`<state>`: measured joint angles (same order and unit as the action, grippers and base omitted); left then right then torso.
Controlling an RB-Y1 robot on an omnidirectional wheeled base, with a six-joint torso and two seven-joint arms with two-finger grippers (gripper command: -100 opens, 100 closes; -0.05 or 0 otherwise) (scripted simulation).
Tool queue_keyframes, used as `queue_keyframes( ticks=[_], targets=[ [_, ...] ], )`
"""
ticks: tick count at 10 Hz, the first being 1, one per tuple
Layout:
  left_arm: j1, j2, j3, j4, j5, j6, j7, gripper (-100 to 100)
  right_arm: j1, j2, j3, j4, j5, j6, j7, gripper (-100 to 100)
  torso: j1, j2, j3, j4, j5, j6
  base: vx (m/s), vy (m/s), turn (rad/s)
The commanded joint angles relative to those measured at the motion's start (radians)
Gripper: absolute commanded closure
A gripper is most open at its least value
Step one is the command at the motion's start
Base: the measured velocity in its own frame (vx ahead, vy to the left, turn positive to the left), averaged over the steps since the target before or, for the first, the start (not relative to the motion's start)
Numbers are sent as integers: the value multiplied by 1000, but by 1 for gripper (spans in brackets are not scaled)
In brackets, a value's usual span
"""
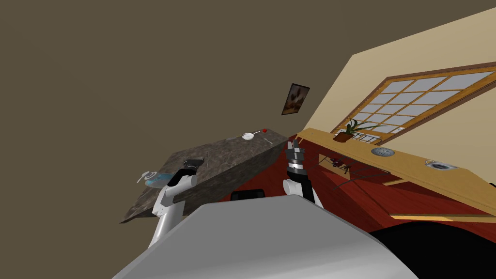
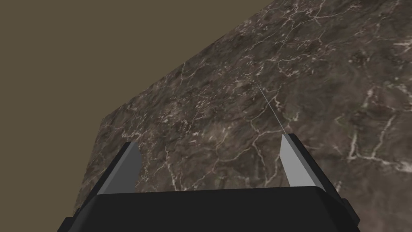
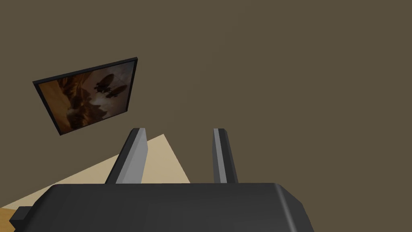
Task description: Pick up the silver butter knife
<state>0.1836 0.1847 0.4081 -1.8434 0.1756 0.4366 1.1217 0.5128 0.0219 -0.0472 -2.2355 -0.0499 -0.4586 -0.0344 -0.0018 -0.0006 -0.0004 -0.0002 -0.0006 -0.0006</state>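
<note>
Step in hand: the approach to the grasp. Nothing is lifted yet.

Left gripper point(image 2: 207, 139) hovers low over the dark, white-veined marble bench point(image 2: 330, 72), toward its nearer end in the head view. Fingers stand wide apart, nothing between them.

Butter knife point(image 2: 270, 106) reads as a hairline pale streak lying flat on the bench top, just ahead of the left gripper. Its near end runs up to the tip of one finger point(image 2: 291, 161); cannot tell if they touch. It lies off to that finger's side, not centred in the gap, and runs roughly along the fingers' reach, not across it. Handle and blade cannot be told apart.

At the far end of the bench, well apart from the knife: a small white dish point(image 1: 248, 136), a red thing point(image 1: 265, 130) beside it, other cutlery point(image 1: 269, 141) near.

Right gripper point(image 3: 179, 129) is held up beside the bench's far corner, fingers parted and empty. Looks idle.

Next move, as I judge it: slide the left hand sideways until the knife sits in the gap, turn the wrist so the fingers straddle its width, lower the tips almost to the marble, then close. Risk: the knife is thin and flat, so the fingers may close above it or push it along the surface.
</note>
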Motion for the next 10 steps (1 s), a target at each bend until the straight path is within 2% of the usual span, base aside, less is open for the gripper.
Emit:
queue_keyframes(
  ticks=[1,2,3,4,5,6,7,8,9,10],
  targets=[
    [-21,2,19,27,1,50,50,-100,0,0,0,0,0,0,0,0,0,0,0,0,0,0,15,-28,-74],
    [-21,2,19,27,1,60,56,-100,0,0,0,0,0,0,0,0,0,0,0,0,0,0,14,-21,-35],
    [-37,5,34,51,4,100,96,-100,0,0,0,0,0,0,0,0,0,0,0,0,0,0,23,-24,-76],
    [-37,5,34,51,4,103,99,-100,0,0,0,0,0,0,0,0,0,0,0,0,0,0,16,-20,-36],
    [-53,8,49,74,6,145,140,-100,0,0,0,0,0,0,0,0,1,0,0,0,0,0,15,-26,-66],
    [-68,13,63,95,8,171,165,-100,0,0,0,0,0,0,0,0,0,0,0,0,0,0,20,-41,-95],
    [-68,13,63,95,8,185,181,-100,0,0,0,0,0,0,0,0,-1,0,0,0,0,0,18,-30,-30],
    [-82,18,76,115,10,217,217,-100,0,0,0,0,0,0,0,0,0,0,0,0,0,0,18,-29,-61],
    [-82,18,76,115,10,223,219,-100,0,0,0,0,0,0,0,0,0,0,0,0,0,0,14,-20,-26],
    [-95,23,88,134,11,258,255,-100,0,0,0,0,0,0,0,0,0,0,0,0,0,0,18,-21,-48]
  ],
)
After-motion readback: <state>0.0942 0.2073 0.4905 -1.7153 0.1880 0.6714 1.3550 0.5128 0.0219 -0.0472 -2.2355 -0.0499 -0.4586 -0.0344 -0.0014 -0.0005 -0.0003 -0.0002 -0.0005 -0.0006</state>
